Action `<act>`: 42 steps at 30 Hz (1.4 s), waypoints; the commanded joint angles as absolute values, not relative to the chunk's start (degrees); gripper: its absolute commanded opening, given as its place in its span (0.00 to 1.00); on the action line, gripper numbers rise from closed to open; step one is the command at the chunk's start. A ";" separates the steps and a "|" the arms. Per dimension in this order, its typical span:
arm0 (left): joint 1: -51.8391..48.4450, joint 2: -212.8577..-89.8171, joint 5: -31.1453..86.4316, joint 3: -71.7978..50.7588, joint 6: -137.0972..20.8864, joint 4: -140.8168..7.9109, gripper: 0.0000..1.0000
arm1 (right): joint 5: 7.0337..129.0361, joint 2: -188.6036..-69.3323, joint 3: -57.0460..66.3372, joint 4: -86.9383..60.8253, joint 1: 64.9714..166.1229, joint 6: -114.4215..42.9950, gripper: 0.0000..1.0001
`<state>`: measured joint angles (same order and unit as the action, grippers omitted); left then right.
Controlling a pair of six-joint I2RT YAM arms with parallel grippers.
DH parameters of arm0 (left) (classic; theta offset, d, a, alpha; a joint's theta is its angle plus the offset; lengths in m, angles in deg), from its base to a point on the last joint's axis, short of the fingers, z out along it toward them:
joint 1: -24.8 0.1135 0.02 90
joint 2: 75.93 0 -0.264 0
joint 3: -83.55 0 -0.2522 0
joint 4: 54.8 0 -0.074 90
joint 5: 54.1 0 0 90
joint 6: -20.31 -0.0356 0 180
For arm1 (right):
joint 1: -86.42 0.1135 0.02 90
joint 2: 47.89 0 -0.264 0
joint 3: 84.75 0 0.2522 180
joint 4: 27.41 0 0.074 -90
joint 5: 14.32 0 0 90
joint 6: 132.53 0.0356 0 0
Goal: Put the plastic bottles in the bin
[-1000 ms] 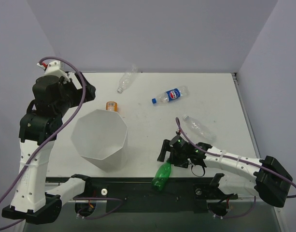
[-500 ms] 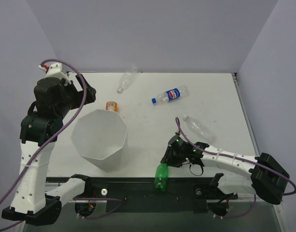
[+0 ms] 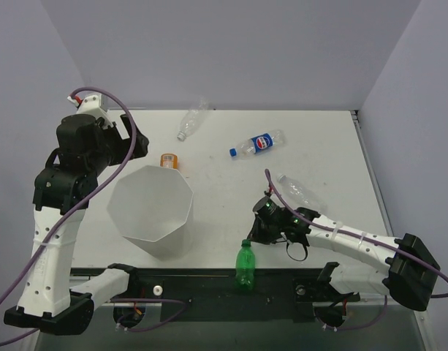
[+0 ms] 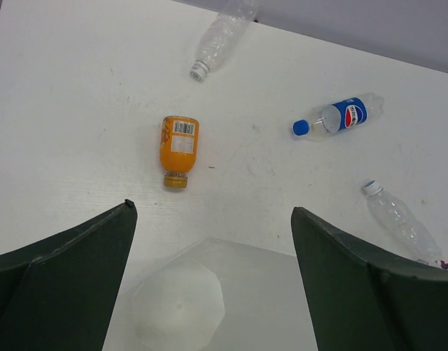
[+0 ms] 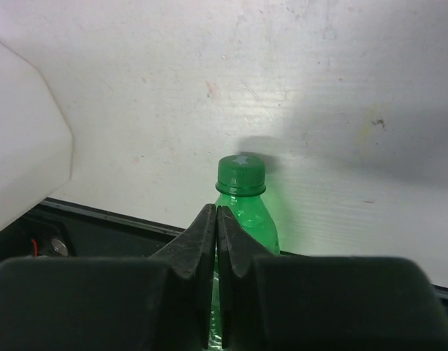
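Note:
The green bottle [image 3: 243, 265] [image 5: 245, 197] lies across the table's near edge, cap toward the table, body over the black rail. My right gripper [image 3: 259, 231] [image 5: 217, 210] is shut just above it, pads pressed together with nothing between them. The white bin [image 3: 176, 232] [image 4: 282, 292] stands at the near left. My left gripper [image 3: 138, 141] [image 4: 213, 212] hangs open high over the bin. On the table lie the short orange bottle [image 3: 169, 160] [image 4: 180, 150], a clear bottle [image 3: 193, 118] [image 4: 222, 38], the blue-label bottle [image 3: 258, 143] [image 4: 340, 117] and another clear bottle [image 3: 300, 193] [image 4: 399, 219].
The bin's wall [image 5: 26, 146] shows at the left of the right wrist view. A black rail [image 3: 209, 281] with the arm bases runs below the table's near edge. Grey walls close the back and sides.
My right gripper went from open to shut without holding the green bottle. The bottle swung round at the near edge. The left arm shifted slightly.

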<state>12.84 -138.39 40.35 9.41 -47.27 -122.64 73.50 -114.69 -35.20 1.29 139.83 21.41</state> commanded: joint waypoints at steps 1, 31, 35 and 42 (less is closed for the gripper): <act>12.67 -136.75 41.53 10.92 -48.77 -122.61 0.98 | 78.48 -115.47 -30.13 7.17 140.30 17.42 0.00; 12.67 -134.47 41.88 8.63 -49.73 -123.40 0.98 | 74.44 -133.23 -22.47 10.60 145.22 11.17 0.28; 12.67 -134.47 42.06 8.54 -49.91 -123.40 0.98 | 75.23 -132.53 -21.86 11.57 145.13 11.09 0.10; 12.59 -134.29 43.02 8.89 -50.87 -124.10 0.98 | 77.61 -129.98 -18.17 15.34 144.61 8.73 0.00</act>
